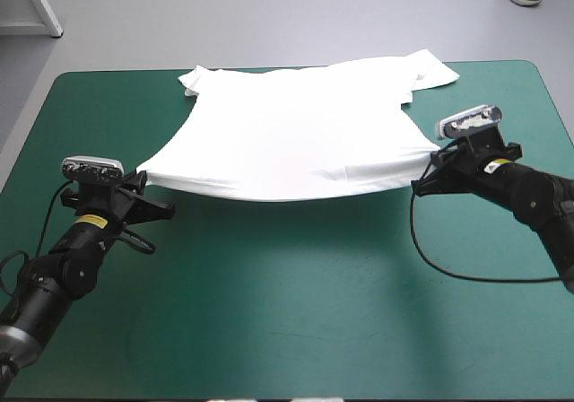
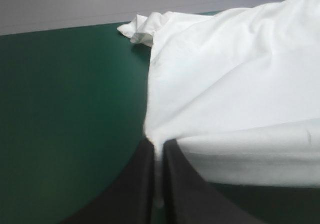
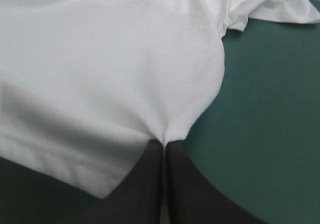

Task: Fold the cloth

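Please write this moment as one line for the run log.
stage: near hem raised and stretched | left gripper: shut on T-shirt hem corner | right gripper: shut on other hem corner | far end: resting on table

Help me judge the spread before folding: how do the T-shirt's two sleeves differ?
The left-side sleeve is bunched and curled on itself; the right-side sleeve lies spread flat. The left-side sleeve sits close to the body, the right-side sleeve juts well out. Both rest on the table near its far edge.

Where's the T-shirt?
In the high view, the T-shirt is spread over the table's far half, its near corners pinched by the left gripper and right gripper.
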You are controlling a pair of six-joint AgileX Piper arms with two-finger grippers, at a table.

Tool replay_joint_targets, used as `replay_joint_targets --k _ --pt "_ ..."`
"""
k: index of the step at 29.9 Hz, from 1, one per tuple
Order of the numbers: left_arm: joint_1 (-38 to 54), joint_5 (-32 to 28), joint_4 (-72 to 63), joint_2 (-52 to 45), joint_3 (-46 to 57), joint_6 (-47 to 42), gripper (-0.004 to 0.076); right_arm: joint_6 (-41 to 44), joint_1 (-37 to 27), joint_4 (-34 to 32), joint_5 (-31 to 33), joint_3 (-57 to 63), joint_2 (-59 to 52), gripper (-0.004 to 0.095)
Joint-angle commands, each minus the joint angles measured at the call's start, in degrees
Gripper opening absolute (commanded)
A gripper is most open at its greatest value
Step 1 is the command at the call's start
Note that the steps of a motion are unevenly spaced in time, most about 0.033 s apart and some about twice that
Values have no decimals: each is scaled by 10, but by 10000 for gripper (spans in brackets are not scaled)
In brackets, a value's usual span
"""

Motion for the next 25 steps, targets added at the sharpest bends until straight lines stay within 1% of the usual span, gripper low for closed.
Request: replay_joint_targets --k 1,6,9,12,18,21,24,25 --pt "0 -13 -8 -42 11 -5 19 -1 -6 25 -55 40 -56 9" --pt "0 51 7 -91 41 11 19 12 -6 24 -42 123 -110 9" --pt "0 105 31 -118 53 5 19 44 -6 3 -37 178 -148 9" --pt "0 163 50 -140 59 -16 19 96 -6 -36 -32 227 -188 9" --pt "0 318 149 -173 59 -73 19 205 -6 -159 31 289 -234 9" --pt "0 389 207 -178 59 -111 19 241 -6 -183 50 296 -242 9" --pt "0 432 222 -184 59 -132 19 245 -6 -186 98 296 -244 9" --pt "0 451 223 -184 59 -132 19 245 -6 -186 102 296 -243 9"
